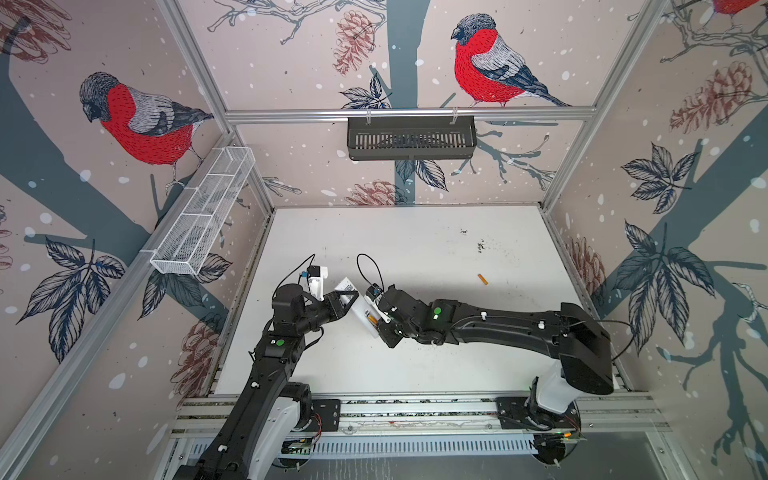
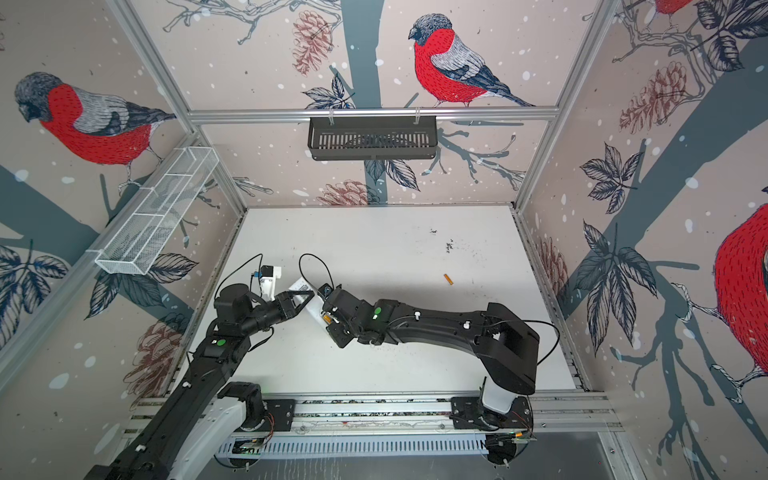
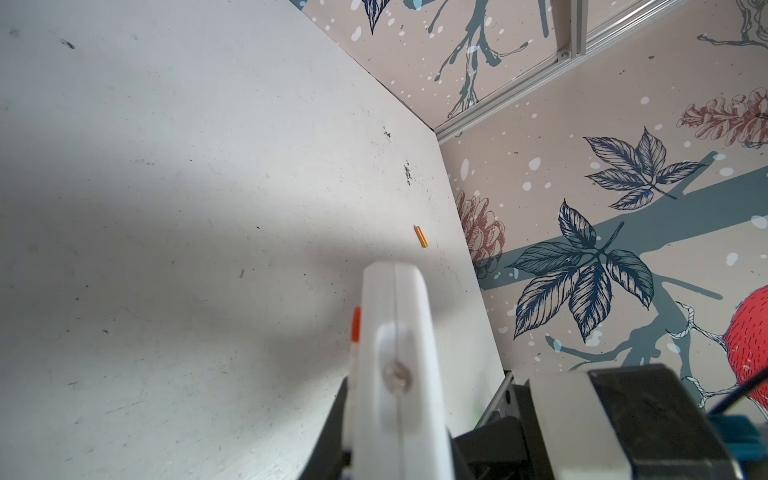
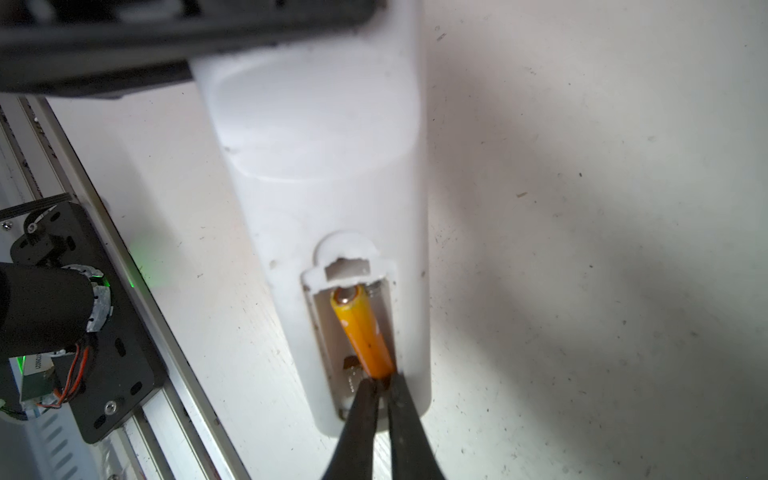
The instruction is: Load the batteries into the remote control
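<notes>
The white remote control (image 4: pixel 324 166) is held off the table, back side up, with its battery compartment uncovered. My left gripper (image 1: pixel 347 297) is shut on its far half, seen edge-on in the left wrist view (image 3: pixel 395 332). One orange battery (image 4: pixel 363 332) lies slanted inside the compartment. My right gripper (image 4: pixel 384 384) is shut, and its black fingertips (image 4: pixel 365 395) touch that battery's near end. Another battery (image 1: pixel 482 279) (image 2: pixel 448 279) (image 3: pixel 421 237) lies loose on the table to the right. In both top views the two grippers meet at the remote (image 2: pixel 309 305).
The white table (image 1: pixel 415 365) carries dark specks at the back right (image 1: pixel 481 246). A black slotted basket (image 1: pixel 411 137) hangs on the back wall and a white mesh basket (image 1: pixel 203 212) on the left wall. An aluminium rail (image 1: pixel 415 409) runs along the front edge.
</notes>
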`<state>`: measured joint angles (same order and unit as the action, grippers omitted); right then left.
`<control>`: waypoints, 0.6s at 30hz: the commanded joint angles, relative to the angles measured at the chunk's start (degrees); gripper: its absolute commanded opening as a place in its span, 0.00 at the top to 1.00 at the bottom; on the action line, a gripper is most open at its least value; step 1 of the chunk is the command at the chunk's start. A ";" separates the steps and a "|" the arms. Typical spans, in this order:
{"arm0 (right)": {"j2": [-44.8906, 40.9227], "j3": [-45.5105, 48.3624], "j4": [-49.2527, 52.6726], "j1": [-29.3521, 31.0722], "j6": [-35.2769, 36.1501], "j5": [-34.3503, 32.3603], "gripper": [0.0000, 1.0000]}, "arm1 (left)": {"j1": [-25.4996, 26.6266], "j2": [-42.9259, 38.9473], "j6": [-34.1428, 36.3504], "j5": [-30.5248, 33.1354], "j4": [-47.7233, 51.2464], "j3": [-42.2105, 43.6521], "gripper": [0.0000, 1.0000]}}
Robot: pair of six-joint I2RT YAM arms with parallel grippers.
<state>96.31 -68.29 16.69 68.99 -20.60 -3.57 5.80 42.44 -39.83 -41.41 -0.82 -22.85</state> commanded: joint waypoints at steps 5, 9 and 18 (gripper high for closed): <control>0.12 -0.25 0.80 0.17 0.53 -0.50 0.87 | -0.01 0.17 -0.51 -2.46 -2.88 -0.15 1.00; -0.15 -0.70 0.90 0.21 0.84 -0.80 0.82 | 0.00 0.20 -0.46 -2.36 -2.92 -0.18 1.00; -0.59 -0.12 0.09 -0.08 1.27 -2.07 0.67 | -0.01 1.98 0.57 -2.37 -0.80 -1.29 1.00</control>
<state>96.07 -68.64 17.50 69.14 -19.55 -4.86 5.80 43.88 -40.07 -42.30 -0.58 -23.27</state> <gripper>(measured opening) 0.329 0.210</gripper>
